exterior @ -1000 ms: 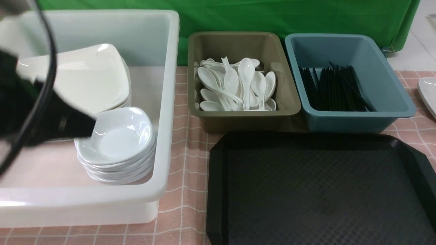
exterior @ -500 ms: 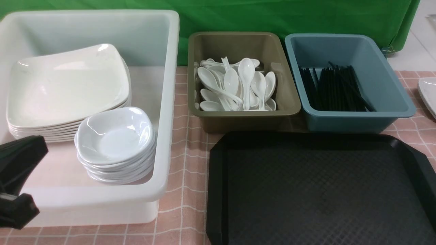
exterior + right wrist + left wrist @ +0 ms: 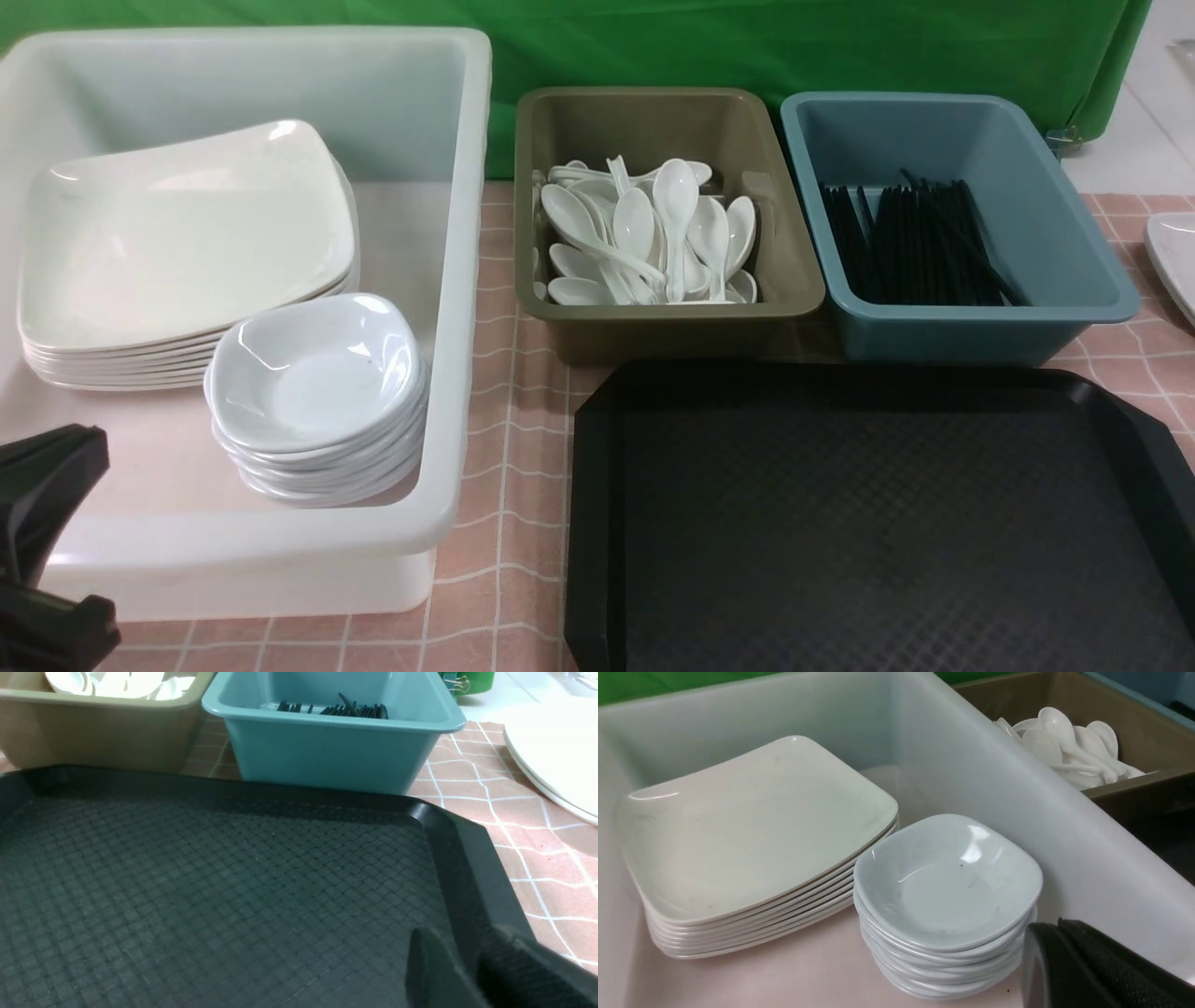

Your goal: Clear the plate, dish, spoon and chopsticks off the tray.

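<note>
Above the right side of the black tray [image 3: 460, 858], part open and empty, is the right gripper [image 3: 472, 970]. Its floor is bare. The left gripper [image 3: 1064, 961], jaws together and empty, hangs beside the stacked dishes [image 3: 317, 397], next to the plates [image 3: 187, 243] in the white tub [image 3: 457, 280]. Spoons [image 3: 653, 233] fill the olive tub [image 3: 667, 317], chopsticks [image 3: 915, 247] the blue tub [image 3: 980, 327]. All stand on a pink checked cloth [image 3: 509, 467] before a green backdrop [image 3: 747, 47].
</note>
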